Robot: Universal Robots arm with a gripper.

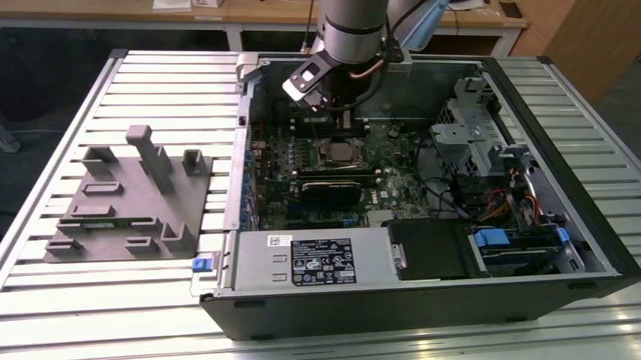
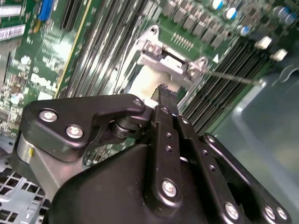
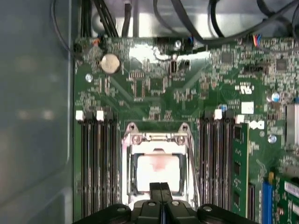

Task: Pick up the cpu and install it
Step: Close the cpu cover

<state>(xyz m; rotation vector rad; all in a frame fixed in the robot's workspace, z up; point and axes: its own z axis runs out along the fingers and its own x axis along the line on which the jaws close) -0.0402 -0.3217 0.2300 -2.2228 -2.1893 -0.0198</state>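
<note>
First wrist view: cpu point(image 3: 158, 171) is seated flat in the socket point(image 3: 158, 137) on the motherboard point(image 3: 154, 84), pale top facing up, metal frame around it. Gripper point(image 3: 160, 186) is fully closed, fingers pressed together with nothing visible between them, tips over the cpu's near edge. Can't tell whether they touch it. Memory slots point(image 3: 98, 163) flank the socket on both sides, with a green memory strip point(image 3: 239, 163) in one of the slots on one side. Second wrist view, same story: the closed fingertips point(image 2: 164, 92) sit right at the pale cpu point(image 2: 141, 86), with the socket's metal bracket point(image 2: 166, 63) just beyond. Exterior view: the arm point(image 1: 350, 30) reaches down into the open computer case point(image 1: 401, 307), which lies on its side on the slatted table point(image 1: 130, 300), and it's above the socket area point(image 1: 341, 154). Grey fixture point(image 1: 130, 202) sits on the table at the exterior view's left, just beside the case and well apart from the arm.
</note>
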